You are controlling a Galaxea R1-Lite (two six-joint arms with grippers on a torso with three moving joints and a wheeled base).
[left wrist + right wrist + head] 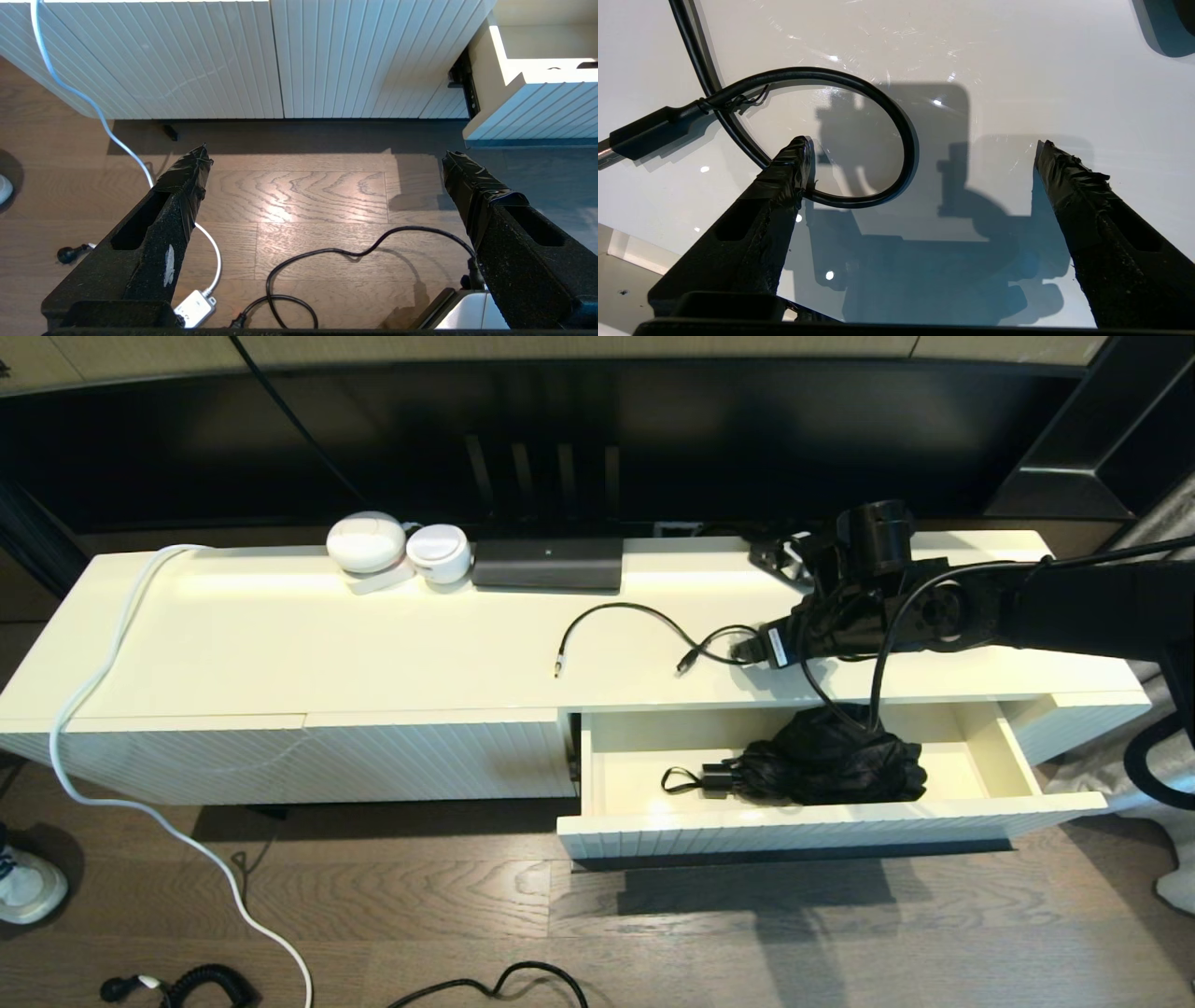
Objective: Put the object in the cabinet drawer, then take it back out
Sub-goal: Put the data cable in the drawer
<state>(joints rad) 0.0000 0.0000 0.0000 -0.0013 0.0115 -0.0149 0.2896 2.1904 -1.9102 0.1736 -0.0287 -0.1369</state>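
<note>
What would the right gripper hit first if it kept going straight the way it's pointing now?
Probably the white cabinet top, right by the looped black cable. The right gripper, fingers open and empty, points down at that surface; one fingertip may catch the cable first.

White cabinet drawer (822,829), ribbed front, cream inside; black folded umbrella (826,765) in it; black cable (624,627) on cream cabinet top (280,644); brown wood-grain floor (653,933).
</note>
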